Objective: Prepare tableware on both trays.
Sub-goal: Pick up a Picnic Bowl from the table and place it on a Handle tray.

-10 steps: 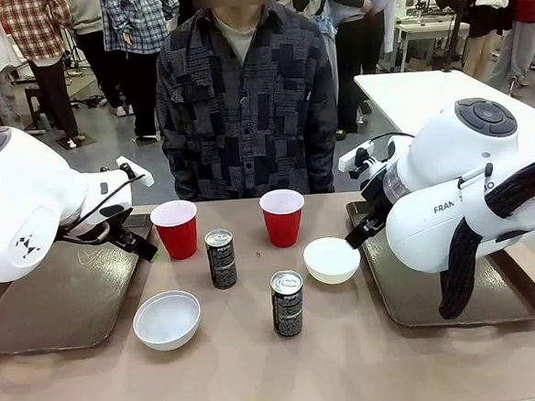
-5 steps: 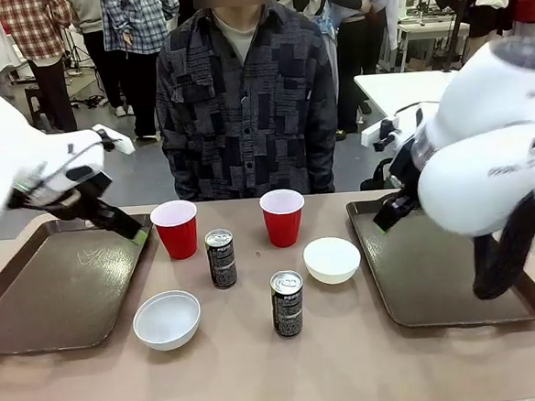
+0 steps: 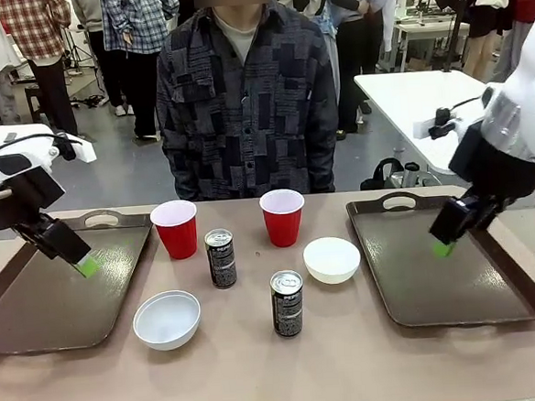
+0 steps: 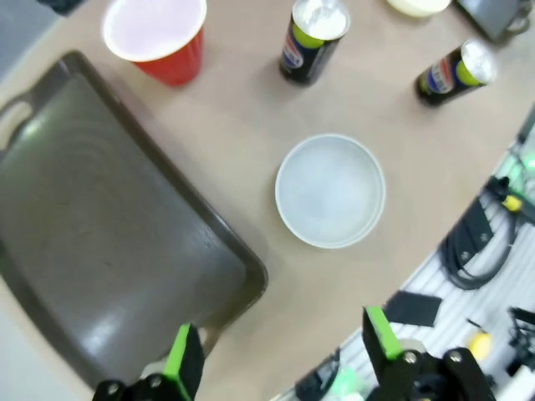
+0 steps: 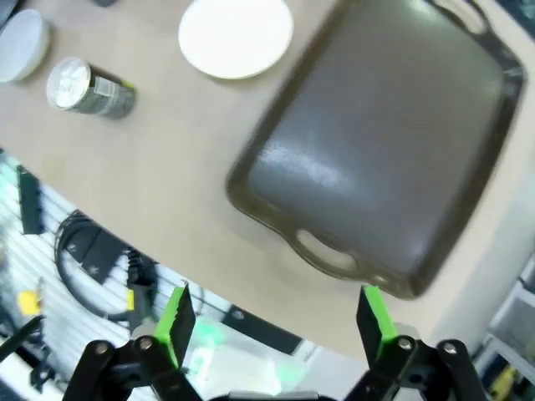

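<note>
The left gripper and right gripper have swung out to the table's side edges, open and empty over bare trays, so nothing is loaded yet.

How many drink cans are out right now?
2. The far can stands just right of the left red cup; the near can stands left of the right white bowl. None seems hidden.

Dark brown left tray and right tray, red white-lined cups, white bowls and black cans on a tan desk; black, green-padded left gripper and right gripper; far person's grey patchwork shirt.
</note>
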